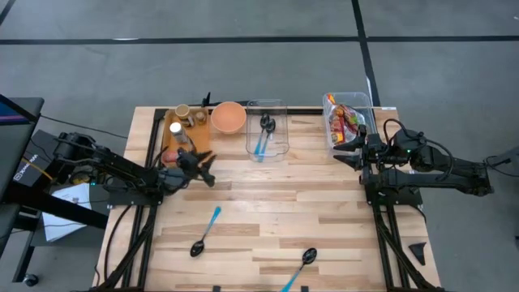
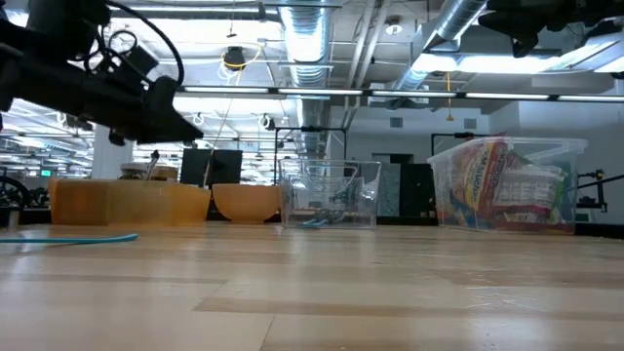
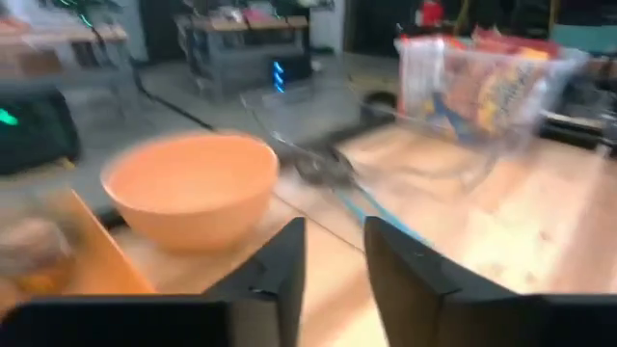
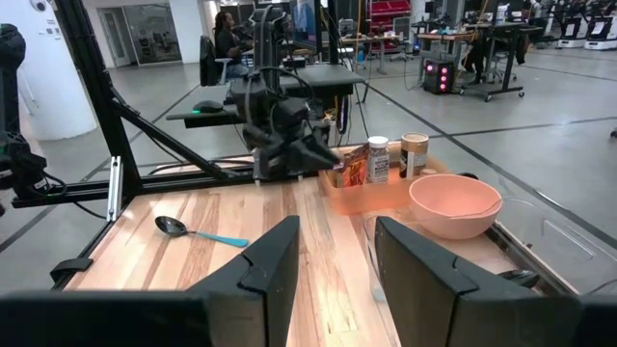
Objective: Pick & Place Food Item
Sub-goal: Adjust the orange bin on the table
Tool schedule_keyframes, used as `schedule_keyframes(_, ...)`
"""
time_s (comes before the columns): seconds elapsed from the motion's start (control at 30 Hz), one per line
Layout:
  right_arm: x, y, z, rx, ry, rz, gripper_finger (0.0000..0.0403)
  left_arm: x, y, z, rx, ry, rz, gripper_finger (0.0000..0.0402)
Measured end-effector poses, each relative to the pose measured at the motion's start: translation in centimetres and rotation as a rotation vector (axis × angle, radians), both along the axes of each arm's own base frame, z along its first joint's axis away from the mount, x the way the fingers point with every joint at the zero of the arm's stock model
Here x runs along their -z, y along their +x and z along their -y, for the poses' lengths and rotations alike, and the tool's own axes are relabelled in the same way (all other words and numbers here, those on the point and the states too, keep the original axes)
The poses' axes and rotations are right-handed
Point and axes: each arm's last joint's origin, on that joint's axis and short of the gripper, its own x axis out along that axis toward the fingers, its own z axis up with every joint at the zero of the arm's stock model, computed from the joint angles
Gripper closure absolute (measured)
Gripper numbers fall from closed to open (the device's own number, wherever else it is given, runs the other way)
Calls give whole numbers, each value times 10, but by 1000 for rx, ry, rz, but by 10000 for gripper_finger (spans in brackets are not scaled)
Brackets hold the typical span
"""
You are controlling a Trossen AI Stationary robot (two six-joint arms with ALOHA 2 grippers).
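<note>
The left jaws (image 1: pixel 209 180) stand a narrow gap apart with nothing between them, raised above the worktop (image 1: pixel 268 219). The left wrist view shows two dark fingers (image 3: pixel 284 275) with bare wood in the slot between. On the high view these jaws sit at about 5 o'clock from the wooden tray (image 1: pixel 180 134), near its corner and apart from it. At 1 o'clock from the left jaws is the orange bowl (image 1: pixel 229 117), and farther toward 2 o'clock the clear bin (image 1: pixel 268 130) with spoons lying inside.

The right jaws (image 1: pixel 340 151) are likewise parted and empty, hovering near the worktop's right edge. The snack box (image 1: pixel 349 120), a clear container packed with bright food packets, lies at 12 o'clock from them, just beside. The right wrist view looks past its own fingers (image 4: pixel 275 260) across the worktop to the left arm (image 4: pixel 284 135), the tray with its jars, and the bowl.

On the near part of the worktop lie two blue-handled spoons: one (image 1: pixel 205 233) at 6 o'clock from the left jaws, well apart, another (image 1: pixel 300 268) near the front edge.
</note>
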Motion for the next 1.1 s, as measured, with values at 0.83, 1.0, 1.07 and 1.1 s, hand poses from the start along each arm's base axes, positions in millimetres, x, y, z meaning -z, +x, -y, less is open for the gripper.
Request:
schedule_keyframes(0.83, 0, 0, 0, 0, 1, 0, 269, 37, -17, -7, -116, -308, -73, 401)
schedule_keyframes(1.0, 0, 0, 0, 0, 1, 0, 269, 36, -17, -8, -142, -287, -63, 401)
schedule_keyframes(1.07, 0, 0, 0, 0, 1, 0, 269, 36, -17, -8, -143, -287, -65, 401)
schedule_keyframes(1.1, 0, 0, 0, 0, 1, 0, 269, 36, -17, -8, -144, -288, -66, 401)
